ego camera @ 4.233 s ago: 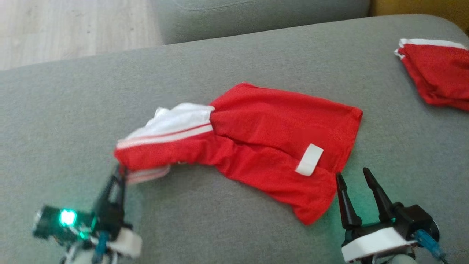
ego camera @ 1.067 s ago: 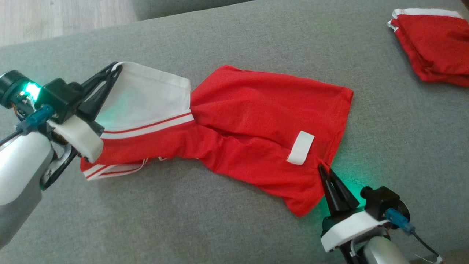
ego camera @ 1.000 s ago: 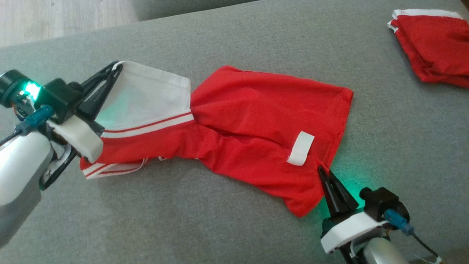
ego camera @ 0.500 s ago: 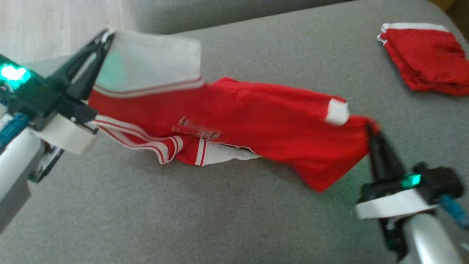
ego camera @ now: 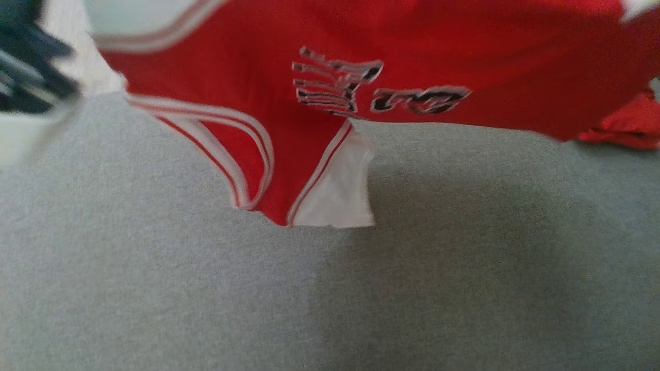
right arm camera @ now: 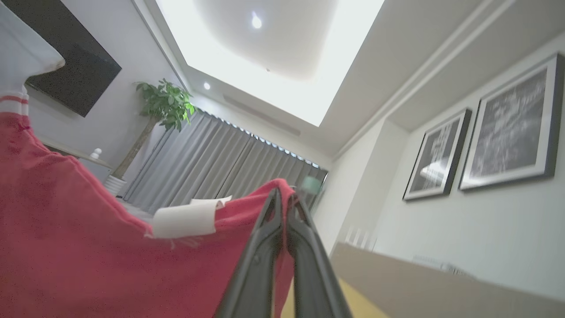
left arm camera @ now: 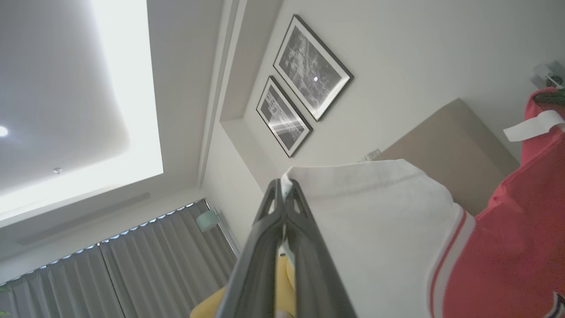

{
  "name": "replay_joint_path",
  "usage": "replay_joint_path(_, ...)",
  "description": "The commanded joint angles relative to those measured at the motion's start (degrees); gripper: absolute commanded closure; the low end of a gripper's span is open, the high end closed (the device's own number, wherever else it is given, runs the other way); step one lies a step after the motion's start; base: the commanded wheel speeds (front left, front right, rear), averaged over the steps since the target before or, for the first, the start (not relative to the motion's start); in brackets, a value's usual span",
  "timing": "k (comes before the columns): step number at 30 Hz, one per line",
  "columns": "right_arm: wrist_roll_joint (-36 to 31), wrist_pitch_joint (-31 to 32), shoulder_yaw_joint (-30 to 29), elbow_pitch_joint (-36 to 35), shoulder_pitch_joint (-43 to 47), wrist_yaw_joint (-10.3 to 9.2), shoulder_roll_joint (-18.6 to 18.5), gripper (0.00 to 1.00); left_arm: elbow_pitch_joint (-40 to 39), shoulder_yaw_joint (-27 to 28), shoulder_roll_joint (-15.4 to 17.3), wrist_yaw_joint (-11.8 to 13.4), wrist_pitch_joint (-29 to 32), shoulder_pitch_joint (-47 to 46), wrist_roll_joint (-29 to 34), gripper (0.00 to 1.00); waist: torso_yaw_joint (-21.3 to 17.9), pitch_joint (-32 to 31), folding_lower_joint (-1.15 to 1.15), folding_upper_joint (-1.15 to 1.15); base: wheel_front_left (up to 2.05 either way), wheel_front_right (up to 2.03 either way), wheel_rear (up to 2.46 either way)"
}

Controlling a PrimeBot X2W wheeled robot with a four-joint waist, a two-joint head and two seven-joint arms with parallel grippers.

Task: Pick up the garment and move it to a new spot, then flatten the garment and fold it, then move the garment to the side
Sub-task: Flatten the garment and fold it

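i've just lifted the red-and-white jersey garment [ego camera: 464, 31] off the grey fabric couch [ego camera: 206, 299]; left gripper [left arm camera: 282, 186] and right gripper [right arm camera: 284, 194] both clamp its edges, so relocating's next.

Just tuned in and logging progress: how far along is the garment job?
Done: the pickup; the garment hangs above the grey cushion, left tool shut on its white corner, right tool shut on a red edge. In hand: the move to a new spot. Left: flattening, folding, moving aside.
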Motion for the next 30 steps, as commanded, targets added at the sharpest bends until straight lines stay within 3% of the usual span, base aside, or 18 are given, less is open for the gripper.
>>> replay_joint_path(1,0.8,1.4,0.6,-2.9,-4.4,-0.05,-3.4,1.00,-1.5,5.1,2.7,-0.6,-0.2,-4.9,-0.7,1.00,0.3,0.2,0.00,0.00,0.00,0.00,0.00)
replay_joint_path(5,2.2,4.5,2.0,-2.8,-13.9,-0.05,-10.4,1.00,-1.9,8.2,1.3,-3.0,-0.2,-10.5,-1.6,1.00,1.5,0.4,0.00,0.00,0.00,0.00,0.00)
replay_joint_path(8,3.7,6.7,6.6,3.1,-22.3,-0.05,-14.5,1.00,3.1,7.6,-0.7,-6.4,0.3,-16.7,-1.5,1.00,3.1,1.1,0.00,0.00,0.00,0.00,0.00)
replay_joint_path(13,8.2,8.3,13.0,14.0,-31.6,-0.05,-14.9,1.00,14.8,2.9,-4.1,-9.4,3.1,-24.0,0.4,1.00,5.9,5.6,0.00,0.00,0.00,0.00,0.00)
replay_joint_path(22,7.6,4.7,21.3,30.6,-48.3,-0.05,-14.7,1.00,34.5,0.3,-14.0,-10.1,0.2,-38.5,5.8,1.00,10.2,15.6,0.00,0.00,0.00,0.00,0.00)
replay_joint_path(26,5.5,1.4,22.5,35.5,-54.4,-0.05,-14.0,1.00,36.3,2.6,-17.3,-10.0,-0.2,-43.6,8.1,1.00,10.7,18.0,0.00,0.00,0.00,0.00,0.00)
replay_joint_path(30,4.5,-0.6,25.1,39.8,-55.8,-0.05,-13.8,1.00,33.5,4.3,-18.5,-10.5,-0.2,-41.3,7.4,1.00,10.9,19.7,0.00,0.00,0.00,0.00,0.00)
